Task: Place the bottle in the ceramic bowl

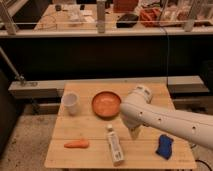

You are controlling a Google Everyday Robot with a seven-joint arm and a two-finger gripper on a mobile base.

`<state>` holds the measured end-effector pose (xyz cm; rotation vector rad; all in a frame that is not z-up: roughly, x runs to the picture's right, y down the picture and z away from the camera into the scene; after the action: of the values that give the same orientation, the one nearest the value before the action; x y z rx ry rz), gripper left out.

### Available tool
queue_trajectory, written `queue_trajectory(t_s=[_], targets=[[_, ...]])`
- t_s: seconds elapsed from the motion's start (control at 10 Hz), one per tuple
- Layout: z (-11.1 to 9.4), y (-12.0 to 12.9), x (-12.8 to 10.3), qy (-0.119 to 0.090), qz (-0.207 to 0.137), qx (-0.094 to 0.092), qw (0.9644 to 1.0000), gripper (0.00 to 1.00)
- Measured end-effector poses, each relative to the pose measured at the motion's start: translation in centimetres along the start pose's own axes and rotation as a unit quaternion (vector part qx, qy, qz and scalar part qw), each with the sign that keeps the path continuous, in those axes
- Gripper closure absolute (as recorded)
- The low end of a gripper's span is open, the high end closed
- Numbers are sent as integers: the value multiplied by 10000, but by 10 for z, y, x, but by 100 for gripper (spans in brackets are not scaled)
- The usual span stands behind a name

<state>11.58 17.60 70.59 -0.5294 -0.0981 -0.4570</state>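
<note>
Gripper [134, 134] just right of bottle [114, 145] (bowl [106, 104] behind both).

A pale slatted wooden table [90, 127] fills the lower middle of the frame on a speckled grey floor [22, 145], with a long grey ledge [37, 89] just behind it. Above the ledge a dark panel [100, 57] spans the middle. Along the top, a pale rail [60, 33] fronts a dimly lit, cluttered worktop [55, 15]. The gripper [135, 133] hangs over the table, right of centre.
</note>
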Motion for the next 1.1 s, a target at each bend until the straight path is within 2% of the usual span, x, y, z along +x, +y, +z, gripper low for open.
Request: queue_trajectory(t_s=[0.6,1.1], targets=[[26,1,-21,-72,-607,7,9981,20],[43,4,-31,-117,-1064,33,9943,20]])
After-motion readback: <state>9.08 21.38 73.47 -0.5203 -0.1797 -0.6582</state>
